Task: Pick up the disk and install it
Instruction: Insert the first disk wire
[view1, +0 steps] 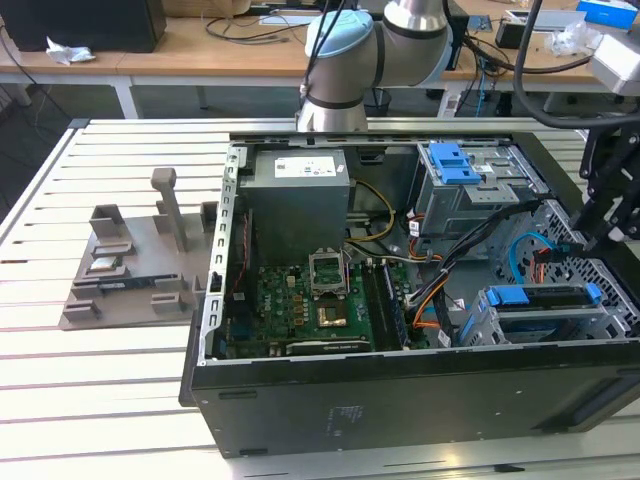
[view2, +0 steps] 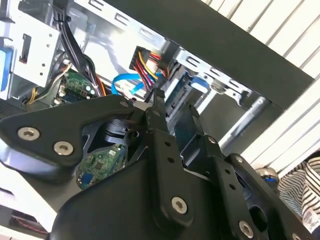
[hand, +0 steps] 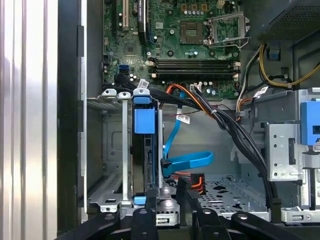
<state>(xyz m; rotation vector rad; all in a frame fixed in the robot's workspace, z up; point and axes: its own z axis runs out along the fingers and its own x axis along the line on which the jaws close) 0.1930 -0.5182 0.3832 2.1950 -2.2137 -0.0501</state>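
Exterior view: flat disk (view1: 545, 305) with blue plastic bracket sits in its cage; black gripper (view1: 597, 228) hangs above, fingers empty and parted; no print legible.

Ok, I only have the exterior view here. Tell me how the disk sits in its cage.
Observer: In the first wrist view the disk stands on edge inside the drive cage, with its blue bracket between the cage's rails.
Operator: Now give me the gripper state.
Observer: In the second wrist view the gripper is open, with nothing between its fingers.
Operator: Report any cables near that disk.
Observer: In the first wrist view a flat blue cable ends at a connector right beside the disk. I cannot tell whether it is plugged in.
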